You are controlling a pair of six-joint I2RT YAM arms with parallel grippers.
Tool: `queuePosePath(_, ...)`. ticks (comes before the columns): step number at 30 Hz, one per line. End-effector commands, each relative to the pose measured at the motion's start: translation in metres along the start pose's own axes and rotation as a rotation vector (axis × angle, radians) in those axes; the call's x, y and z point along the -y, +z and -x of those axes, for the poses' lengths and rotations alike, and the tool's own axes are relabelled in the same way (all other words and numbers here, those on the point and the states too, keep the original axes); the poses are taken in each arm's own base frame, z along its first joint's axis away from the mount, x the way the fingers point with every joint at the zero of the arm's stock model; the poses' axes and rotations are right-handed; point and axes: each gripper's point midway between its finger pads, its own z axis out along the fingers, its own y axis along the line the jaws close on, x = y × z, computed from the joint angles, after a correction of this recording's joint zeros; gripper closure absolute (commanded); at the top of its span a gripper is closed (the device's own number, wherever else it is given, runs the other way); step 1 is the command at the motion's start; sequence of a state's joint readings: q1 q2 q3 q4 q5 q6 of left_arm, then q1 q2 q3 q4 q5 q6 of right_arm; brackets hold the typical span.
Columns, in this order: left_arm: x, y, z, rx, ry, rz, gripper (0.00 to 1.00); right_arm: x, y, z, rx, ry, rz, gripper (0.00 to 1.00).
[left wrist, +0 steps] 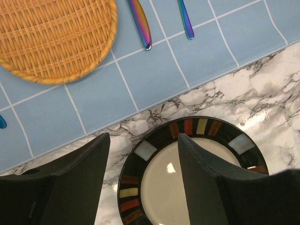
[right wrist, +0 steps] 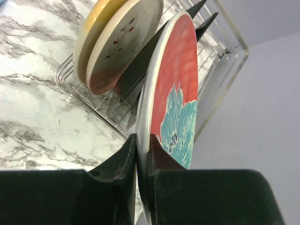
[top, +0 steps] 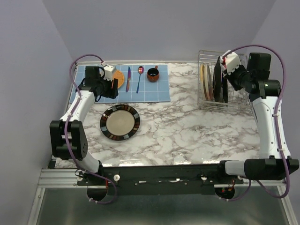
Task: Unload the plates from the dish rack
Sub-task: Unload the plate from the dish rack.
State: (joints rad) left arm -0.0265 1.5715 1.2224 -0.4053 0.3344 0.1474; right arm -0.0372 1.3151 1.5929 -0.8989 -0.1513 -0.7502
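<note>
Rim of red plate point(right wrist: 176, 79), upright in dish rack point(right wrist: 108, 115), is pinched by right gripper point(right wrist: 143, 140), presumably for lifting out; left gripper point(left wrist: 143, 138) is held open, well left of rack.

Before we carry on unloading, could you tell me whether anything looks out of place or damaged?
Nothing stands out. The right claw grips the red plate in the dish rack, other plates stand on edge beside it, and the black-rimmed plate lies flat.
</note>
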Motion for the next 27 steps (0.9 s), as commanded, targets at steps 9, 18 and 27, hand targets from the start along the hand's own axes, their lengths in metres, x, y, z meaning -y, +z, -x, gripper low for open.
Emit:
queuePosePath(9,-0.005,0.015,0.023,0.018,-0.017,-0.023,0.33,0.05,-0.066,0.073,0.186,-0.321,-0.357,0.99)
queuePosePath(18,0.035,0.012,0.027,-0.077,0.046,-0.309,0.32,-0.004,-0.071,0.092,0.266,-0.704,-0.479,0.99)
queuePosePath(27,0.059,-0.008,0.04,-0.119,0.097,-0.475,0.32,-0.081,-0.058,0.093,0.375,-0.996,-0.498,0.99)
